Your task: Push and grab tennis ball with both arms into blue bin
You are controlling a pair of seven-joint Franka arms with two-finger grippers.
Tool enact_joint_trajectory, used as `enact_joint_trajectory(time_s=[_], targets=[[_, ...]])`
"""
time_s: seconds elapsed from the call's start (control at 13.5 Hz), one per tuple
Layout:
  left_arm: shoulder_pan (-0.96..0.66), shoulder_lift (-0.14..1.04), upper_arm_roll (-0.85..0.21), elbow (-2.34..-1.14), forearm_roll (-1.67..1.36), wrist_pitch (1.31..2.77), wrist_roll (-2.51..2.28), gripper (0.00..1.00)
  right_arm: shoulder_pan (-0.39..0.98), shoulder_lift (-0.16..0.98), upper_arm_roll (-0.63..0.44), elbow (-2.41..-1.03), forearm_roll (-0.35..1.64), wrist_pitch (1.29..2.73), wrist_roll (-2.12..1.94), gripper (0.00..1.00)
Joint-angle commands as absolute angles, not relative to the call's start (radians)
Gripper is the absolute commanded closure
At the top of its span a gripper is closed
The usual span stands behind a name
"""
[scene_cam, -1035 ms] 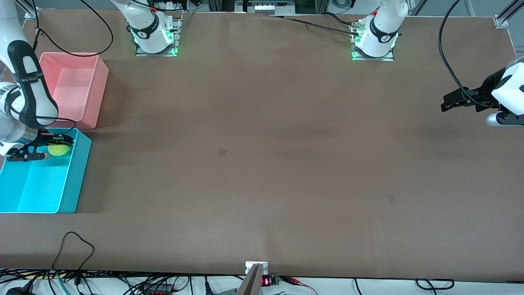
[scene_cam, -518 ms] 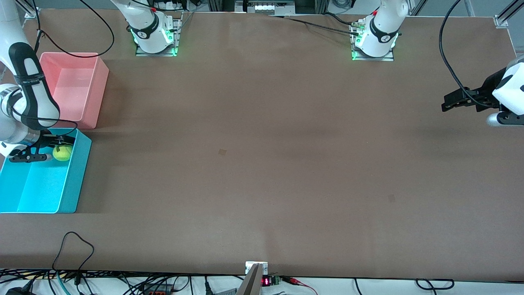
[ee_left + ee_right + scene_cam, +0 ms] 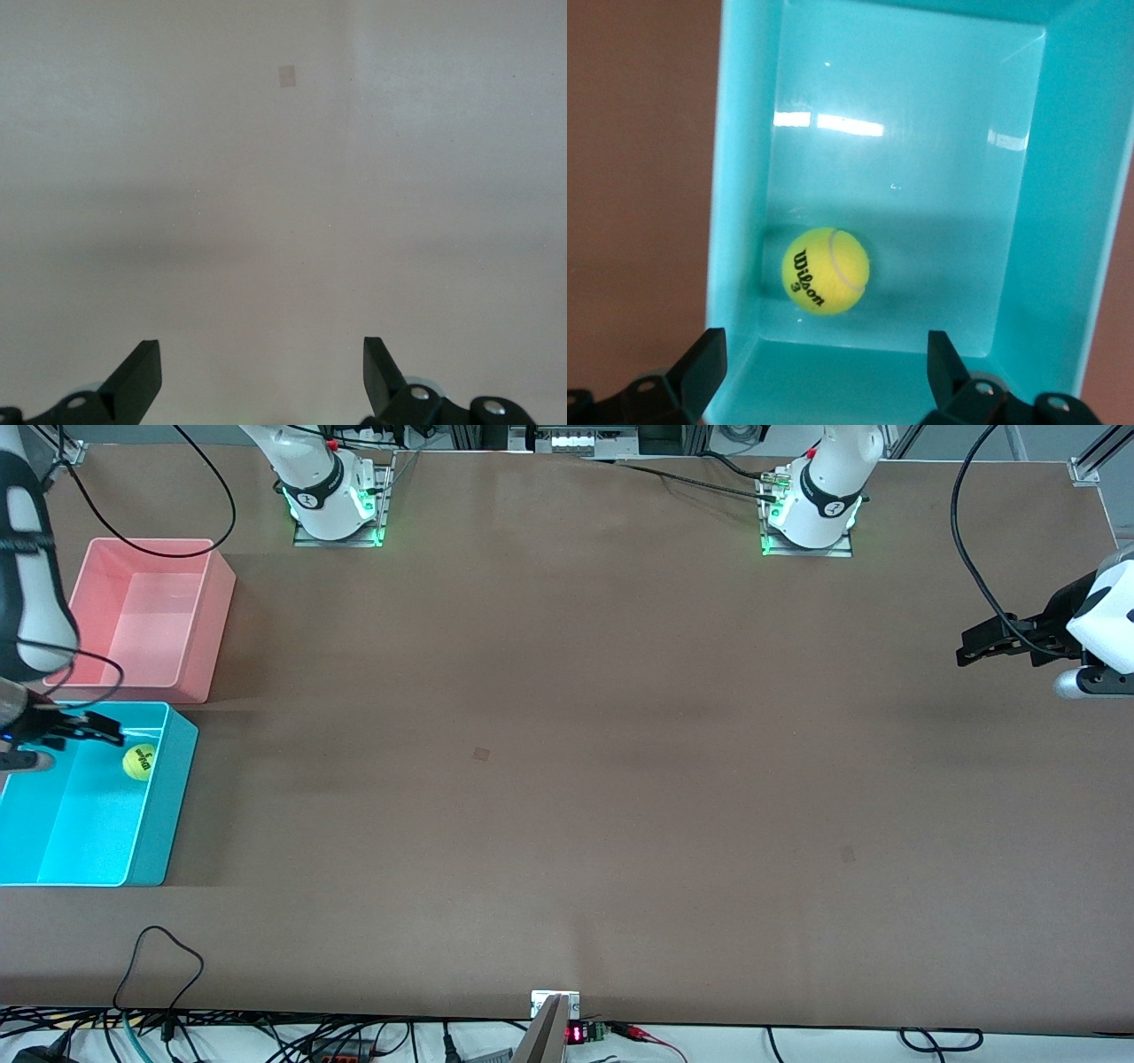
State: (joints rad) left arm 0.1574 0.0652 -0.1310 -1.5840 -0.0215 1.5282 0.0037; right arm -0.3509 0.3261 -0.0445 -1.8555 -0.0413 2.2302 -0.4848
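Brown tabletop [image 3: 567, 779] is stretching bare across the whole work area, with a tangle of cables lying along the edge nearest the front camera. Sitting at the right arm's end, close to that near edge, the blue bin [image 3: 168, 797] is holding the tennis ball [image 3: 138, 762], which is resting on the bin floor in the corner nearest the pink bin, close to the wall facing the middle of the table; the right wrist view is showing its dark lettering facing upward. Nothing else is lying in the blue bin. The right gripper [image 3: 66, 731] is hanging over the blue bin's rim with its jaws spread wide and grasping nothing, the ball lying free below it. Judging from this, the ball is already delivered, so the main risk is a careless withdrawal: an arm dipping low could be catching the bin's rim and tipping or dragging it, or a trailing cable could be snagging a wall. A ball not yet settled could also be rolling about, though the tall walls should be containing it. Farther back, the pink bin [image 3: 213, 629] is standing empty just beside the blue one. The left gripper [image 3: 974, 646] is waiting over the table's left-arm end, jaws released and empty.
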Motion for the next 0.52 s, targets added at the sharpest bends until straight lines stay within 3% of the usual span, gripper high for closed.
enact_joint_trajectory(time_s=[0.0,0.44], targets=[[0.163,0.057,-0.132,-1.574,-0.031,1.511,0.000,0.00,-0.333,0.159,0.000,-1.879,-0.026,2.119,-0.488,0.00],[0.163,0.057,-0.133,-1.574,-0.031,1.511,-0.008,0.00,-0.128,-0.029,0.000,-1.847,-0.026,1.933,-0.387,0.00]])
